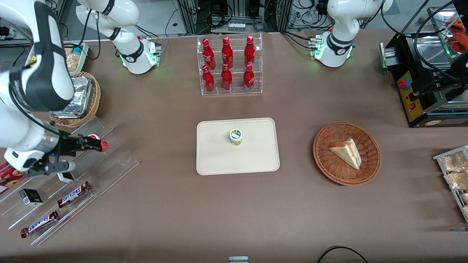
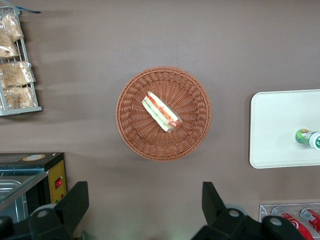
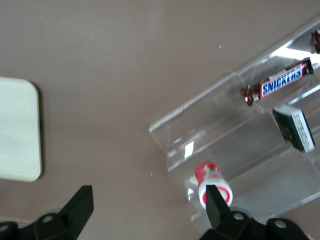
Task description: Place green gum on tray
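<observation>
The green gum (image 1: 236, 137), a small white bottle with green and yellow marks, stands upright on the cream tray (image 1: 256, 160) in the middle of the table. It also shows in the left wrist view (image 2: 308, 138) on the tray (image 2: 275, 130). My right gripper (image 1: 78, 155) hovers toward the working arm's end of the table, above the clear acrylic shelf, far from the gum. In the right wrist view the gripper (image 3: 148, 202) is open and empty, with the red-labelled bottle (image 3: 212, 182) beside one finger and a corner of the tray (image 3: 20, 130) in sight.
A clear acrylic stepped shelf (image 1: 109, 153) holds the red gum bottle (image 1: 95, 139), Snickers bars (image 1: 73, 194) and a small dark box (image 1: 30, 197). A rack of red bottles (image 1: 228, 65) stands farther back. A wicker basket (image 1: 369, 160) holds a sandwich (image 1: 347, 151).
</observation>
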Controlling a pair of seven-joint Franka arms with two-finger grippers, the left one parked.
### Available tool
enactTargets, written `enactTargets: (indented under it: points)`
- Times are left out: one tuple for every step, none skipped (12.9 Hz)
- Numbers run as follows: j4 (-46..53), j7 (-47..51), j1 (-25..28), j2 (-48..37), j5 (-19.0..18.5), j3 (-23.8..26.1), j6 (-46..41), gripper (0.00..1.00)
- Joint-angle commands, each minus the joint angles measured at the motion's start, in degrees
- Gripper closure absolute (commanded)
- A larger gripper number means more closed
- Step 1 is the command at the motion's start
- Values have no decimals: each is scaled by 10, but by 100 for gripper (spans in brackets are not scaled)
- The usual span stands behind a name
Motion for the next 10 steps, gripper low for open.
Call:
enactTargets:
  points:
    - [-22,2,-8,-53,-10,10,-51,0]
    - [-21,5,-5,-63,-12,9,-73,0]
    - [-20,12,-2,-69,-16,8,-91,0]
    - [-19,21,2,-75,-20,6,-101,0]
    - [-18,30,7,-81,-20,0,-108,0]
    - [-15,33,21,-82,-20,-16,-116,0]
    - [-14,34,32,-86,-20,-30,-120,0]
    - [-14,34,34,-87,-20,-31,-122,0]
    - [-14,35,36,-93,-20,-31,-128,0]
    - [-13,39,38,-98,-20,-31,-141,0]
